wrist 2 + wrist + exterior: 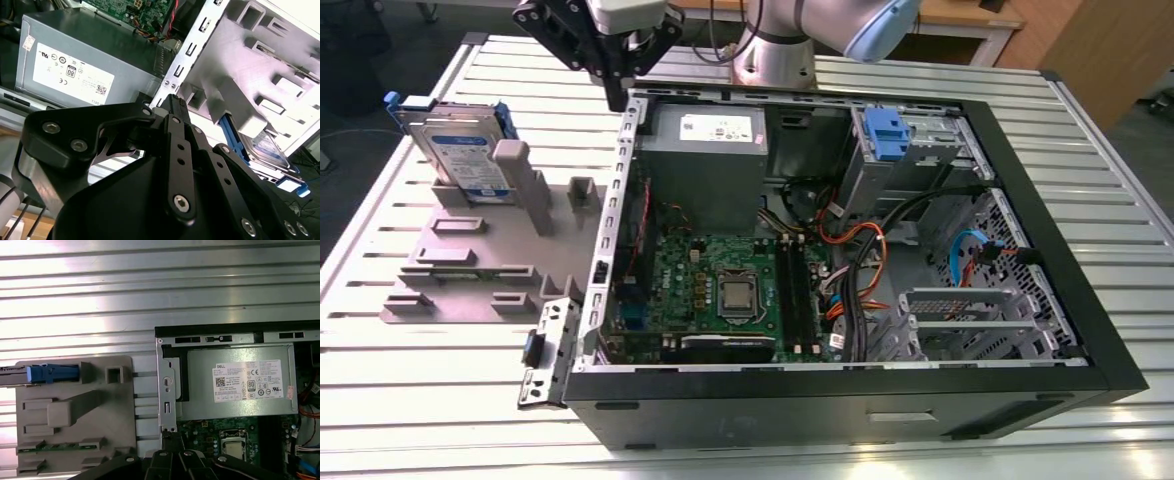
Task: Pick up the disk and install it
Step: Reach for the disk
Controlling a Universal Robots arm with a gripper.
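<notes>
The disk (460, 150), silver-grey with a white and blue label and a blue bracket, stands on edge in a slot of the grey holder (467, 270) on the exterior view's left. Both wrist views catch it too: edge-on as the disk (50, 373), and partly hidden behind the holder as the disk (267, 150). My gripper (615, 98) hangs above the back left corner of the open computer case (854, 385), to the right of the disk and apart from it. Its fingers meet at the tip, as the gripper (172, 99) shows, and it is shut on nothing.
Inside the case lie a grey power supply (707, 140), the motherboard (720, 290), loose cables and a drive bay with a blue latch (887, 135). The holder (75, 440) has several upright posts and slots. Everything rests on a ribbed metal table (440, 400).
</notes>
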